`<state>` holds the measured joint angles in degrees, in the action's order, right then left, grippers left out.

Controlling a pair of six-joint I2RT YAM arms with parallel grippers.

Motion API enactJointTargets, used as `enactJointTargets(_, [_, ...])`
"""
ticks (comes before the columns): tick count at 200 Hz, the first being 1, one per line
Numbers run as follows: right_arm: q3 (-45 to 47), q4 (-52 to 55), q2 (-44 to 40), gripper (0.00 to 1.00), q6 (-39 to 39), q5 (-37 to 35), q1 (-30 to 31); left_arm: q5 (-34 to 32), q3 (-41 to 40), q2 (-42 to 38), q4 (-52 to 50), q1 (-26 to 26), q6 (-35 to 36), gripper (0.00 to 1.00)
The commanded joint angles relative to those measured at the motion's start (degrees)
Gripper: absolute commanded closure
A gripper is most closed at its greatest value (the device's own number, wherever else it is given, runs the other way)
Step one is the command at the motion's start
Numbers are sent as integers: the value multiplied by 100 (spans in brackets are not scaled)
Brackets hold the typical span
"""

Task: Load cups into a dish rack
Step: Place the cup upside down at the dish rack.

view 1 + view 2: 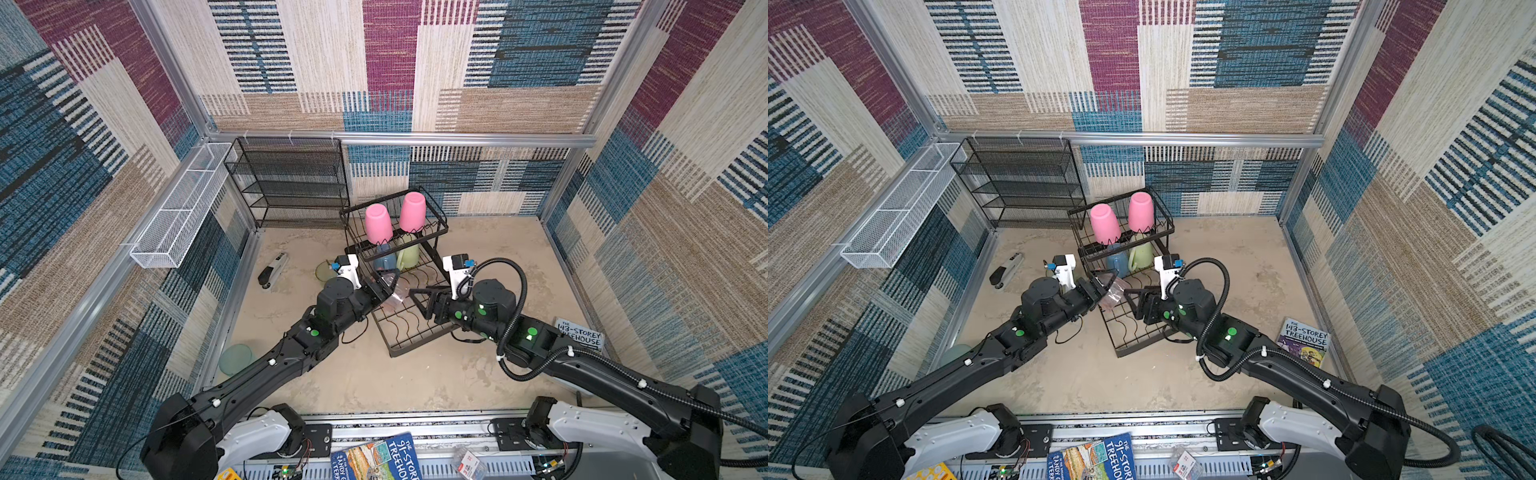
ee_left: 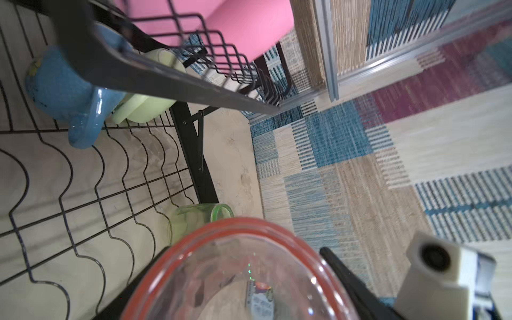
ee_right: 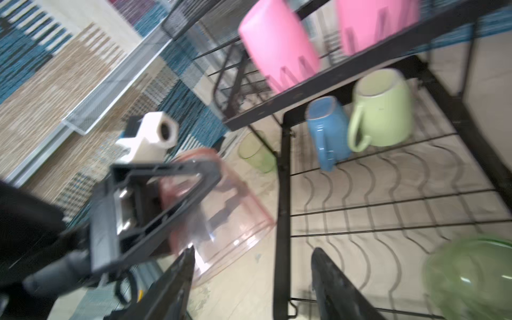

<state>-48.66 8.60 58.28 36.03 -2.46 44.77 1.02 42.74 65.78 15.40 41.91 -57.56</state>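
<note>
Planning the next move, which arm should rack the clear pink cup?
Left: the left end effector holds the clear pink cup at the rack edge; the right end effector is open and empty.

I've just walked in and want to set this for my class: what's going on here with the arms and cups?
Two robot arms are loading cups into the black wire dish rack. The left gripper holds a clear-pink tumbler at the lower tray's edge, not yet set in. The right gripper is open and empty over that tray. Two pink tumblers stand upside down in the upper basket. A blue mug and a pale-green mug rest beneath. A greenish cup waits on the table.
</note>
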Motion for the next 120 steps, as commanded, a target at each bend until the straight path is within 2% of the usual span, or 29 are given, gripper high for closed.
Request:
enactJointTargets(1, [96, 529, -193, 32, 176, 90, -692, -567, 175, 294, 351, 324, 1924, 43])
enactJointTargets(24, [113, 548, -243, 31, 50, 365, -1420, -1028, 304, 762, 665, 738, 3086, 42])
enactJointTargets(56, [59, 433, -247, 31, -115, 512, -1875, -1386, 306, 1507, 1469, 889, 4057, 42])
enactJointTargets(120, [343, 224, -422, 31, -271, 694, -2293, -1594, 519, 2848, 2816, 911, 4979, 43])
